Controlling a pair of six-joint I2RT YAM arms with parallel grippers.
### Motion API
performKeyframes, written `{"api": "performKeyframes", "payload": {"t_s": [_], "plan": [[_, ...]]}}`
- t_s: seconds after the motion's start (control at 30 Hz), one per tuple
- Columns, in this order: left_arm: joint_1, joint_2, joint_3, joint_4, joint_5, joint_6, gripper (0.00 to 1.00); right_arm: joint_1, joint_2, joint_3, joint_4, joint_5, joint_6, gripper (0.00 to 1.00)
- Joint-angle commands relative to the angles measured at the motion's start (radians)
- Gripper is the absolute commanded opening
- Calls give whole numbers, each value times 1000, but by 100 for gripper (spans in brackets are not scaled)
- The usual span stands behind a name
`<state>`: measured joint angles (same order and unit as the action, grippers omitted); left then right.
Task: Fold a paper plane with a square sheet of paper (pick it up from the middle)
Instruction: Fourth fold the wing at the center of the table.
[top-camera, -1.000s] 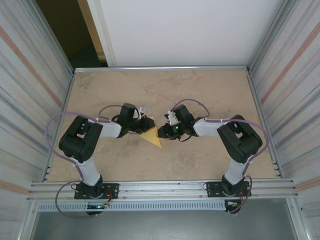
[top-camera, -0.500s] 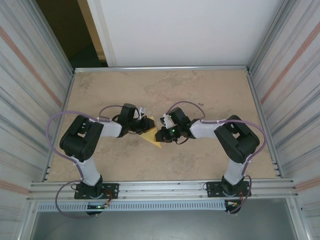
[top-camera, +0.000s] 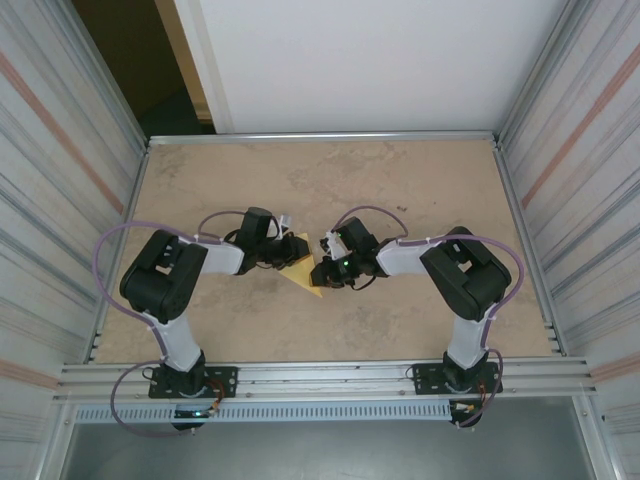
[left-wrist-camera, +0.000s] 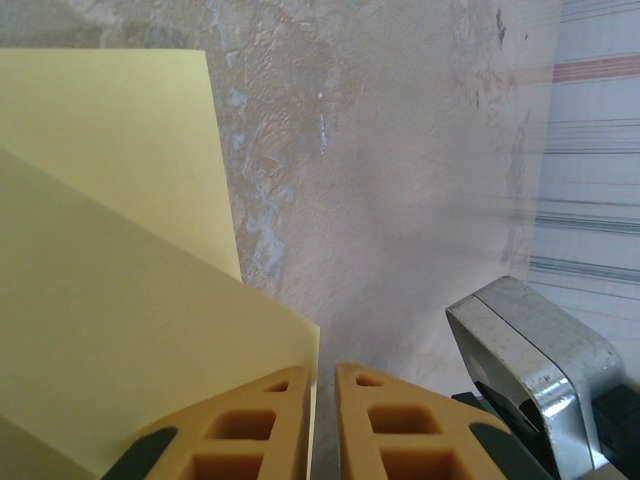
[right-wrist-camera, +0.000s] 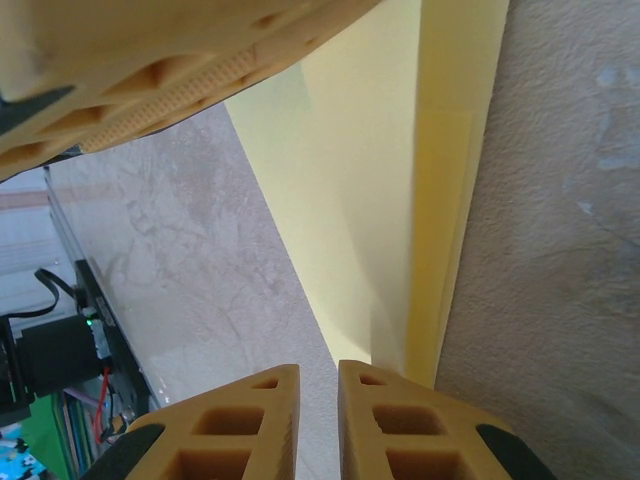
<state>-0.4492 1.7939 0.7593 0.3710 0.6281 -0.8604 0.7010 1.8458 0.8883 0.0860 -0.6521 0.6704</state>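
Grip | left gripper clamped thin pale-yellow folded paper sheet, likely steadying it | right gripper near-closed at crease, hold unclear

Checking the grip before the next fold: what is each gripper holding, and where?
Left gripper pinches the folded yellow paper by its edge near a corner. Right gripper is shut at its narrow end; hold there unclear.
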Motion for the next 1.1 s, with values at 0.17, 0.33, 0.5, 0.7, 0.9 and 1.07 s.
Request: {"api": "performKeyframes", "payload": {"t_s": [0.17,0.33,0.5,0.7,0.9,1.07], "plan": [[-6,24,21,-33,-9,22,16,-5,26,24,-5,-9,-12,18],[-6,24,27,-54,-25,23,15,-6,28,25,-6,-9,-12,19],[-6,29,30,-69,-39,25,15,-8,28,23,-6,-8,-14,19],[-4,38,34,-69,-37,27,15,-10,29,23,-8,-8,-14,19],[-5,45,41,-69,-33,27,15,-9,35,24,-14,-2,-15,19],[-4,51,41,-69,-33,29,15,-11,41,23,-18,2,-17,19]]}}
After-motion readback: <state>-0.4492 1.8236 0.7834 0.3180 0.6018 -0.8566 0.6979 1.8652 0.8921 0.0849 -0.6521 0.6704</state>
